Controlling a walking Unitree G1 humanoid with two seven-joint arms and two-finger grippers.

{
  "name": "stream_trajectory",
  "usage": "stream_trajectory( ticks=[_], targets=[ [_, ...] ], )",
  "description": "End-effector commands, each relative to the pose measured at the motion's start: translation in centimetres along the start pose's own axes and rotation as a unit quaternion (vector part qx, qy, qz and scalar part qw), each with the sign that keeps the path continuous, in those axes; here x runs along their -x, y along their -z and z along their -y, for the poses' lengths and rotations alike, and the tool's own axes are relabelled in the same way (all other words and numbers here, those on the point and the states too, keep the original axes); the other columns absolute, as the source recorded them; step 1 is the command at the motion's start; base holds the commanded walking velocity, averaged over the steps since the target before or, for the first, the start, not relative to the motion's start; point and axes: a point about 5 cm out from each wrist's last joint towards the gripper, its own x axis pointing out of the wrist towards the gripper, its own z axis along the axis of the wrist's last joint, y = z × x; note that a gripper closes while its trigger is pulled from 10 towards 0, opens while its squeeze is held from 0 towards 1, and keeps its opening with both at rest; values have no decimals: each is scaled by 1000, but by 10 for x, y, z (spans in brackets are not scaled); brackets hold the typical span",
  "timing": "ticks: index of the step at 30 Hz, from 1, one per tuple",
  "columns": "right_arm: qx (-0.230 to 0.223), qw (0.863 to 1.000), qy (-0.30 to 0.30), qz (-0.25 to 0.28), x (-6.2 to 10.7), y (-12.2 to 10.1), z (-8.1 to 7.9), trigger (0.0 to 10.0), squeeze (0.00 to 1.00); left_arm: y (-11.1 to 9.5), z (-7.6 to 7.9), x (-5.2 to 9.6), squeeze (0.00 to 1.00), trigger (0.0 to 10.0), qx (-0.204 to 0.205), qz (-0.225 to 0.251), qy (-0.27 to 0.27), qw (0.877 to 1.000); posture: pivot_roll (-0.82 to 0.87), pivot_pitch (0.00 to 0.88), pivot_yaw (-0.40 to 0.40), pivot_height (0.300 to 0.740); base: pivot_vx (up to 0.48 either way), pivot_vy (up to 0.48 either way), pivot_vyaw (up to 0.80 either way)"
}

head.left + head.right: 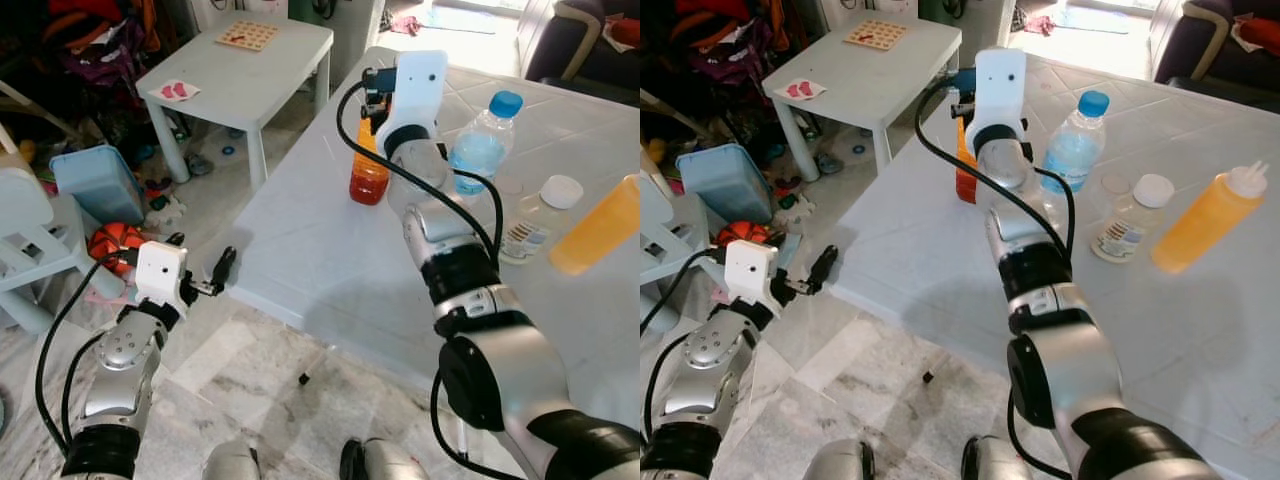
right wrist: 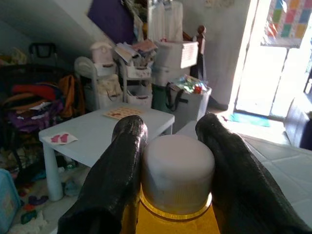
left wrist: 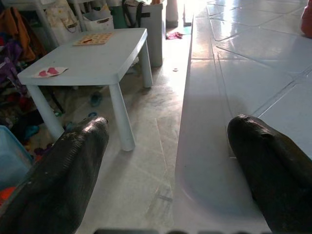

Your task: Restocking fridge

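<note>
An orange juice bottle (image 1: 368,178) with a white cap (image 2: 178,168) stands near the far left edge of the big white table (image 1: 320,270). My right gripper (image 2: 170,129) reaches it from the side, its two black fingers pressed against either side of the cap. Further right on the table are a water bottle (image 1: 482,148) with a blue cap, a small clear bottle (image 1: 535,222) with a white cap and a yellow squeeze bottle (image 1: 1205,222). Low beside the table's near left edge, over the floor, my left gripper (image 1: 203,252) hangs open and holds nothing.
A small white side table (image 1: 240,70) with cards on it stands to the left across a strip of floor. A blue bin (image 1: 95,180), toys and clutter lie on the floor at far left. A dark sofa (image 1: 590,45) is behind the table.
</note>
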Motion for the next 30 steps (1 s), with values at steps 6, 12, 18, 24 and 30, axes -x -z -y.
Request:
stream_trajectory(
  ticks=[6, 12, 18, 24, 30],
  targets=[
    [3, 998, -2, -61, 10, 20, 6, 0, 0, 2, -4, -3, 0, 10000, -8, -11, 2, 1000, 115, 23, -11, 740, 0, 0, 0],
    [5, 995, -38, -88, 20, 26, -2, 0, 0, 1, -7, -4, 0, 10000, -10, -9, -3, 1000, 120, 19, -15, 740, 0, 0, 0],
    [19, 994, -95, -45, 40, 27, -10, 10000, 0, 6, -9, -1, 0, 10000, -8, -21, -29, 999, 115, 12, -12, 740, 0, 0, 0],
    [-17, 990, -138, 39, 55, 7, -23, 10000, 0, 13, -21, 2, 0, 10000, -22, -47, -97, 994, 114, 0, -14, 740, 0, 0, 0],
    [-15, 985, -152, 77, 62, -6, -33, 10000, 0, 13, -20, -2, 0, 10000, -20, -46, -105, 993, 112, 0, -17, 740, 0, 0, 0]
  ],
)
